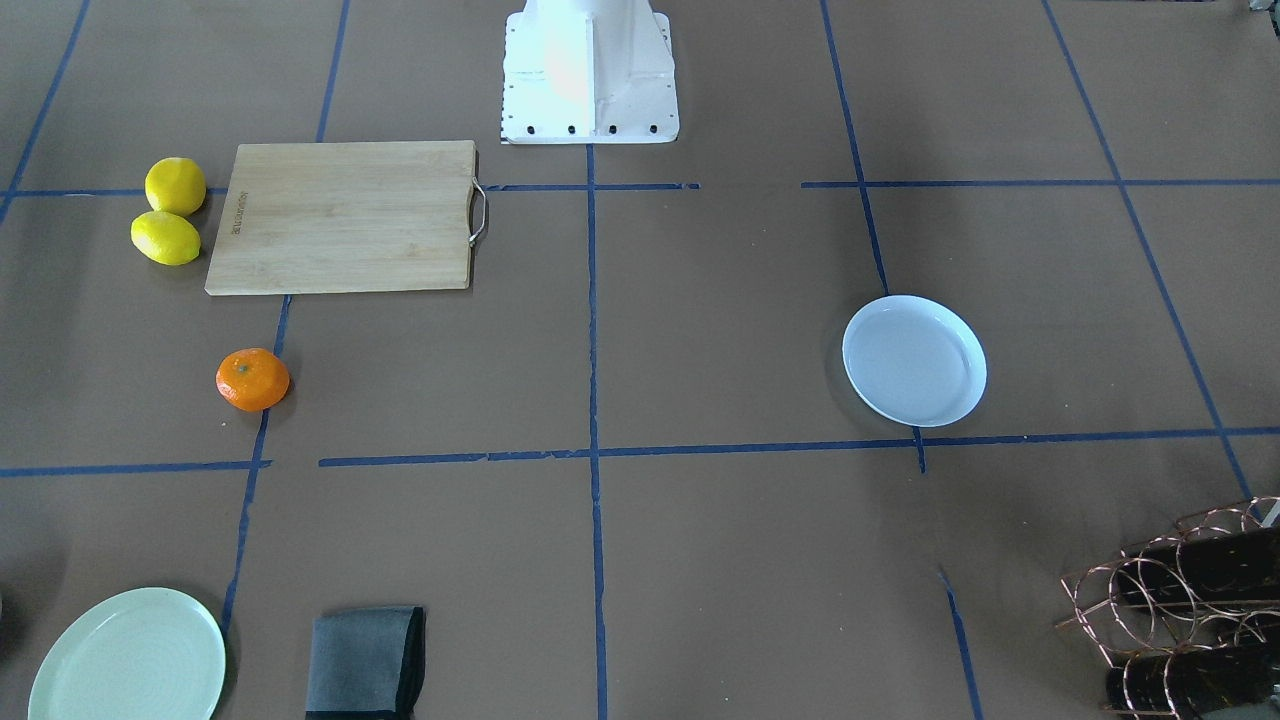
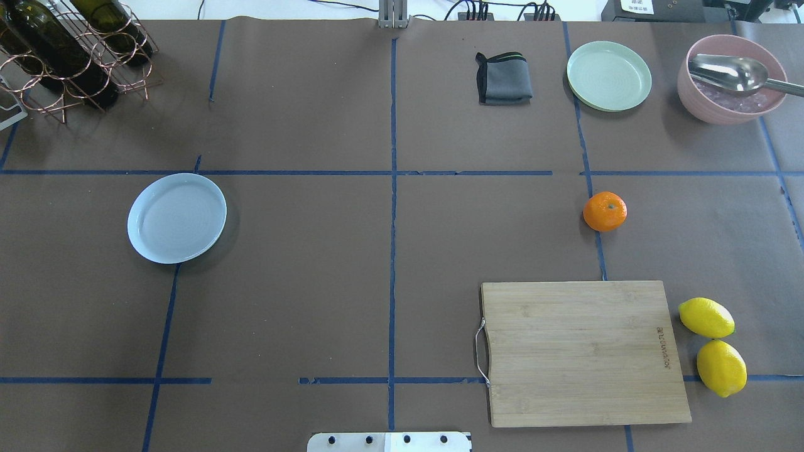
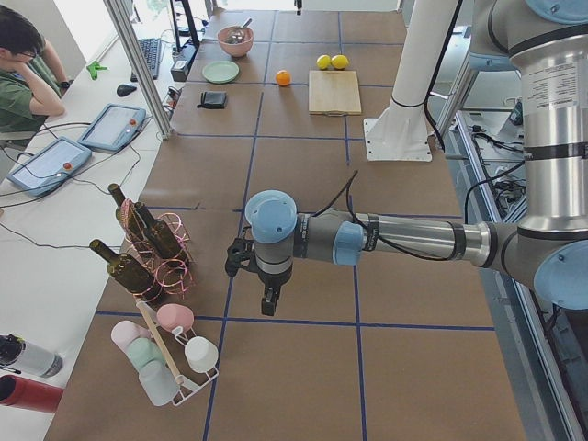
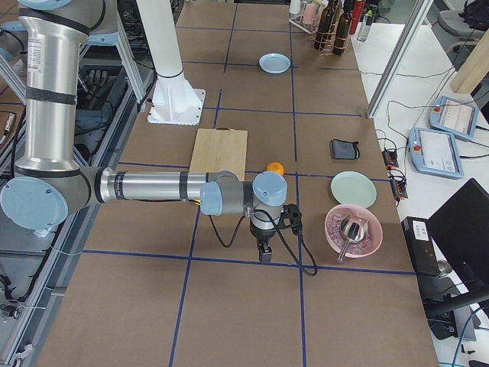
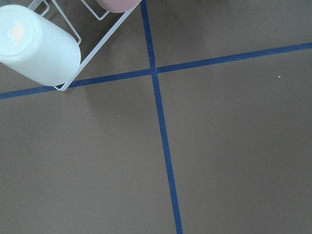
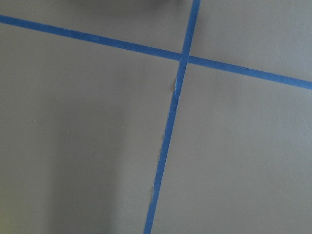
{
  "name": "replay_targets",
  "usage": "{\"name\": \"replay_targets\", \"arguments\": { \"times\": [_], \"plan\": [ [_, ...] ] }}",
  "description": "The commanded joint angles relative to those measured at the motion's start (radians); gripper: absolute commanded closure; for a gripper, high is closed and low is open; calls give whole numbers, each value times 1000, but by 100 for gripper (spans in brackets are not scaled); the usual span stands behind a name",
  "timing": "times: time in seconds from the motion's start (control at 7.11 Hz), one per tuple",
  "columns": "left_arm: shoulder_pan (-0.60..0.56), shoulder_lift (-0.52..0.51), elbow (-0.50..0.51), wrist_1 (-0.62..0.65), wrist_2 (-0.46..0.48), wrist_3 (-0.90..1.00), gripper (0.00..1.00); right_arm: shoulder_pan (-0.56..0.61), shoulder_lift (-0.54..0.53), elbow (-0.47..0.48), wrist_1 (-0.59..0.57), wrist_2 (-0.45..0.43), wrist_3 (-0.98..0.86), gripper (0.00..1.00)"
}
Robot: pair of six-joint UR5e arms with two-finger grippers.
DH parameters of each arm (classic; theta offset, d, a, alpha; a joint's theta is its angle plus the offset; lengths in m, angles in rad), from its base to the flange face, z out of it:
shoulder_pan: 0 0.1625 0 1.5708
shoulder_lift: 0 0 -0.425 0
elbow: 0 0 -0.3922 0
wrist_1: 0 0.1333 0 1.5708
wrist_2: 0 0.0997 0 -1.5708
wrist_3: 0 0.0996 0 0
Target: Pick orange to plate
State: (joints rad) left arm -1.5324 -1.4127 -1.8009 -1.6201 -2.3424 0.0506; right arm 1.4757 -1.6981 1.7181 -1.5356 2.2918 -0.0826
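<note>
The orange (image 2: pixel 605 211) sits alone on the brown table, right of centre in the overhead view, just beyond the wooden cutting board (image 2: pixel 584 351). It also shows in the front-facing view (image 1: pixel 252 379). The bluish-white plate (image 2: pixel 177 217) lies empty on the table's left half (image 1: pixel 914 360). Neither gripper appears in the overhead or front-facing view. The left gripper (image 3: pixel 267 303) hangs over the table's left end, far from the plate. The right gripper (image 4: pixel 263 254) hangs over the table's right end, a short way from the orange (image 4: pixel 276 167). From these side views I cannot tell whether either is open or shut.
Two lemons (image 2: pixel 713 345) lie right of the cutting board. A pale green plate (image 2: pixel 608 75), a folded grey cloth (image 2: pixel 504 78) and a pink bowl with a spoon (image 2: pixel 732 78) line the far right edge. A wine rack (image 2: pixel 69 53) stands far left, and a cup rack (image 3: pixel 170 354) at the left end.
</note>
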Motion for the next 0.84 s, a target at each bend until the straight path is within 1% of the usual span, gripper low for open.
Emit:
{"name": "replay_targets", "arguments": {
  "times": [0.0,0.28,0.56,0.7],
  "plan": [
    [3,3,2,-3,3,11,0,0,0,-2,0,0,0,0],
    [0,11,-8,-6,-8,9,0,0,3,0,2,0,0,0],
    [8,1,-9,-21,12,8,0,0,12,1,8,0,-3,0],
    [9,-20,-23,-80,27,3,0,0,38,-2,35,2,12,0]
  ]
}}
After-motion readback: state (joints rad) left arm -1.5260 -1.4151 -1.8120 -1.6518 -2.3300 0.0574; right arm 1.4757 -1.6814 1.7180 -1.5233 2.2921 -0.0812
